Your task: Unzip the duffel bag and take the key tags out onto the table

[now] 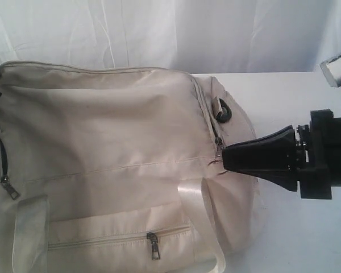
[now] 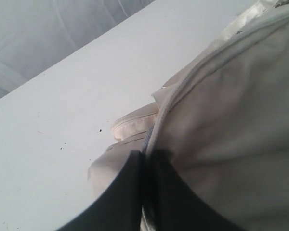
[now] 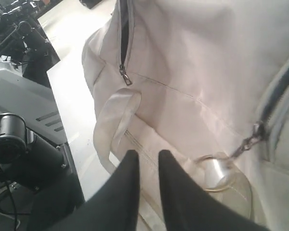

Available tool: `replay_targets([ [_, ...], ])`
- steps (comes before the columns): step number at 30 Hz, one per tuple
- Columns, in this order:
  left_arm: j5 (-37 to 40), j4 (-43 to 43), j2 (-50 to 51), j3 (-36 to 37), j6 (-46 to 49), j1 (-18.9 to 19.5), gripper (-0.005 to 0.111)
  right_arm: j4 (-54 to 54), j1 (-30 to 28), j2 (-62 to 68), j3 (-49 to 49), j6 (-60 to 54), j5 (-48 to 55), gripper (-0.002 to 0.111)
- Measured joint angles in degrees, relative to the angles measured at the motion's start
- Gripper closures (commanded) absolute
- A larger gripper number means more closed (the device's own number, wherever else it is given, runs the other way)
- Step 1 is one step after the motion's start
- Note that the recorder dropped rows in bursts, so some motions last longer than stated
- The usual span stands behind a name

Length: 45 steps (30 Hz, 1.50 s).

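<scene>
Bag [image 1: 102, 142] lies on counter [image 1: 284, 96], tags unseen; right tool [image 1: 223, 159], jaws slightly parted and empty, sits just beside zip pull [image 1: 218, 147], zip running away from it; left tool [image 2: 147, 155] pinches bag's seam.

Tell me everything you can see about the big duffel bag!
The duffel bag is big, soft cream cloth, lying on the white table. It has a shiny webbing handle and a black D-ring. The front pocket zipper is shut; a side zipper gapes a little. The left tool seems to pinch its seam; the right tool, slightly open, hovers near the end zipper pull, holding nothing.
</scene>
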Motion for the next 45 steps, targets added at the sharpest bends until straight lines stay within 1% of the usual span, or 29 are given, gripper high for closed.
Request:
replay_targets([
  [2, 0.8, -1.3, -0.7, 0.0, 0.0, 0.0, 0.107, -0.2, 0.1, -0.5, -0.4, 0.0, 1.0, 0.064],
  [4, 1.6, -2.9, -1.6, 0.0, 0.0, 0.0, 0.107, -0.3, 0.1, -0.9, -1.2, 0.0, 3.4, 0.055],
  [6, 2.6, -5.0, -2.6, 0.1, 0.0, 0.0, 0.107, -0.3, 0.1, -0.9, -1.8, -0.3, 6.5, 0.052],
  [8, 3.9, -7.3, -3.7, 0.1, 0.6, 0.0, 0.107, 1.3, 0.1, -0.9, -2.1, -2.7, 9.4, 0.051],
  [10, 5.4, -9.9, -5.0, 0.1, 2.6, 0.1, 0.107, 4.7, 0.1, -0.9, -2.2, -7.8, 12.9, 0.051],
  [13, 8.1, -15.0, -7.4, 0.1, 8.0, 0.1, 0.107, 9.9, 0.1, -0.9, -2.3, -16.1, 17.8, 0.051],
  [17, 11.3, -21.6, -10.1, 0.6, 15.1, 0.2, 0.107, 13.4, 0.1, -0.5, -2.8, -20.9, 20.7, 0.051],
  [19, 13.1, -23.1, -11.0, 0.6, 16.8, 0.3, 0.107, 13.8, 0.1, 0.4, -3.3, -21.6, 20.7, 0.051],
  [22, 13.8, -21.7, -11.3, 0.6, 17.7, 0.3, 0.107, 14.0, 0.6, 1.7, -3.4, -22.0, 20.4, 0.051],
  [25, 11.5, -18.4, -11.1, 0.6, 17.9, 0.3, 0.107, 13.8, 1.2, 2.2, -3.4, -22.3, 20.1, 0.051],
  [28, 8.8, -17.0, -9.6, 0.6, 18.0, 0.3, 0.107, 13.7, 1.4, 2.2, -3.4, -22.7, 19.9, 0.051],
  [34, 3.7, -17.0, -4.1, 0.6, 18.8, 0.3, 0.107, 10.0, 1.4, 2.4, -3.4, -21.8, 23.2, 0.051],
  [39, -1.1, -19.6, 0.3, 0.6, 22.0, 0.3, 0.107, 9.2, 1.4, 3.3, -3.5, -21.4, 23.9, 0.051],
  [45, -1.9, -21.6, 4.9, -2.6, 25.7, 0.3, 0.107, 9.5, 1.4, 8.7, -5.3, -19.8, 24.5, 0.051],
])
